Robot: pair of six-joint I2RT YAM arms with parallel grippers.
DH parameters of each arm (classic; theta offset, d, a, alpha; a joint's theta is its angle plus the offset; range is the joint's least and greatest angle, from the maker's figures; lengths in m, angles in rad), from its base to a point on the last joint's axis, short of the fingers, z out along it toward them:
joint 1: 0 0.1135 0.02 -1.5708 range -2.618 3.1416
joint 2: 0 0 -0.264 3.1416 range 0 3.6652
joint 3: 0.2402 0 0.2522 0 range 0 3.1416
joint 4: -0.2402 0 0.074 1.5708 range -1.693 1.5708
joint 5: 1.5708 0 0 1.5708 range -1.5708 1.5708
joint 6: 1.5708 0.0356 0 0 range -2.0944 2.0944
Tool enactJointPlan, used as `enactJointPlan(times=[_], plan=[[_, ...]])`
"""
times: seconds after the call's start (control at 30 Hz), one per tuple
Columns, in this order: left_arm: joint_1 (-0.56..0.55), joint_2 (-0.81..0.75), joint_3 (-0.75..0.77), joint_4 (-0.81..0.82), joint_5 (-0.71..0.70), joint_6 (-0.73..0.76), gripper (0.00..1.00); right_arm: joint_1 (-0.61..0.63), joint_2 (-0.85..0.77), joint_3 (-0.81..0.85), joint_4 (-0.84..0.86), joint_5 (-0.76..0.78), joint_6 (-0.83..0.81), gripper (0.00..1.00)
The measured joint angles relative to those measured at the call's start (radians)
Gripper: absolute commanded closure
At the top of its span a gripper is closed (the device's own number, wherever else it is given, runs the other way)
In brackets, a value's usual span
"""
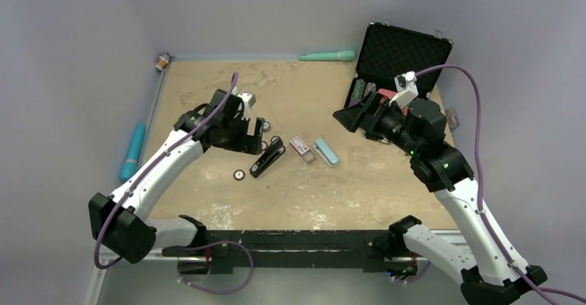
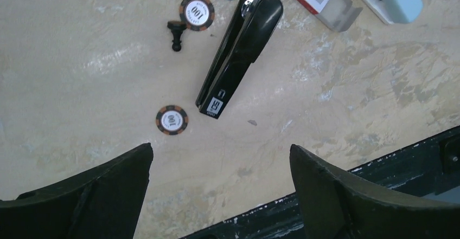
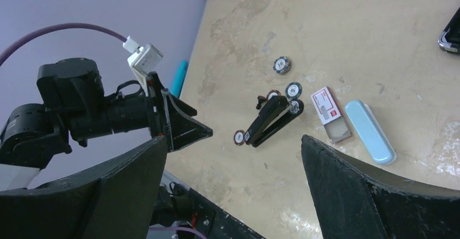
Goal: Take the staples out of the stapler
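Near the middle of a sandy-coloured bench (image 1: 311, 194), a slim black stapler (image 2: 241, 52) lies flat and slanted. It looks closed, or nearly so. No staples can be seen anywhere, so they are probably inside it.

Several poker chips lie around the stapler. One chip (image 2: 172, 120) sits near its nearer end, and two more crowd its far, rounded end, next to a small black peg (image 2: 175, 33). Just to its right are a red-and-white box (image 1: 302, 146) and then a pale blue bar (image 1: 326, 151). An open black case (image 1: 404, 49) stands at the far right corner.

The left pincer (image 2: 219, 148) hovers above the bench with its jaws spread wide, holding nothing. The stapler is just ahead of its fingertips and is not touched. The right pincer (image 3: 233, 140) is raised well off to the right, near the case. Its jaws are also wide apart and empty, and its camera looks down at the stapler from a distance.

The work seems to be at the approach step, with no unloading begun. The next move probably calls for one pincer to come down and pin the stapler's base. The other would then lift the hinged top so the strip of staples can come out. The body is narrow and glossy, so a grip could slip. The chips touching or close to its far end leave little room there, so the nearer end looks the easier place to take hold.
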Motion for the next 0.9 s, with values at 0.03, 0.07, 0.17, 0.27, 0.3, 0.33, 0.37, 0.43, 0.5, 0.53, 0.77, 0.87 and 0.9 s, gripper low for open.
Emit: enactJointPlan(times=[0.03,0.07,0.17,0.27,0.3,0.33,0.37,0.43,0.5,0.53,0.77,0.87,0.9], plan=[[-0.001,0.012,0.0,0.02,0.008,0.019,0.0,0.0,0.002,0.0,-0.005,0.002,0.004,0.01],[-0.002,0.023,-0.002,0.044,0.018,0.035,0.0,0.0,0.008,0.0,-0.016,0.002,0.012,0.01],[-0.007,0.041,-0.012,0.112,0.036,0.077,0.0,0.0,0.026,-0.001,-0.054,0.002,0.028,0.01],[-0.012,0.06,-0.013,0.155,0.039,0.106,0.0,0.0,0.032,-0.022,-0.057,-0.005,0.029,0.01],[-0.013,0.07,-0.013,0.169,0.039,0.12,0.0,0.0,0.031,-0.034,-0.053,-0.01,0.03,0.01],[-0.013,0.083,-0.013,0.183,0.04,0.131,0.0,0.0,0.03,-0.043,-0.051,-0.013,0.029,0.01],[-0.013,0.101,-0.013,0.197,0.042,0.145,0.0,0.0,0.029,-0.051,-0.047,-0.019,0.029,0.01],[-0.013,0.142,-0.013,0.22,0.055,0.168,0.0,0.0,0.033,-0.054,-0.036,-0.034,0.028,0.01],[-0.014,0.192,-0.013,0.237,0.074,0.193,0.0,0.0,0.043,-0.053,-0.016,-0.053,0.027,0.01],[-0.016,0.213,-0.013,0.243,0.081,0.204,0.0,0.0,0.053,-0.051,-0.01,-0.063,0.026,0.01],[-0.026,0.307,-0.022,0.28,0.098,0.223,0.0,0.0,0.128,-0.046,0.005,-0.119,0.024,0.01],[-0.027,0.352,-0.021,0.294,0.098,0.223,0.0,0.0,0.114,-0.049,0.017,-0.134,0.024,0.01],[-0.028,0.368,-0.02,0.296,0.098,0.223,0.0,0.0,0.107,-0.049,0.025,-0.136,0.024,0.01]])
